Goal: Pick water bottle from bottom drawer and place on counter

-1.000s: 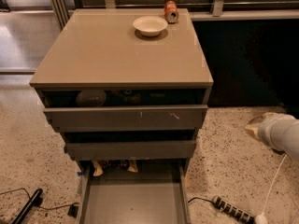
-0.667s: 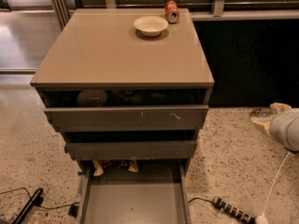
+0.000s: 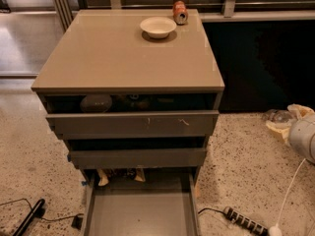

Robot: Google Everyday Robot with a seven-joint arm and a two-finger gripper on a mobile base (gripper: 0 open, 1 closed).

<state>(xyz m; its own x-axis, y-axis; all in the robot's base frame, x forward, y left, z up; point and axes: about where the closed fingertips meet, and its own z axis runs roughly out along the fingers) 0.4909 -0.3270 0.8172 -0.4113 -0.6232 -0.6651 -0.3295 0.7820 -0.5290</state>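
The gripper hung over the floor at the far right, shut beside the clear bottle. Down and left of it, the bottom drawer stood pulled open. Up and left of it, the table carried a bowl and a can.

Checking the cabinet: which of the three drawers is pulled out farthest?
The bottom drawer: its flat grey floor is exposed, while the top drawer and middle drawer are barely open. The hand is at the right edge.
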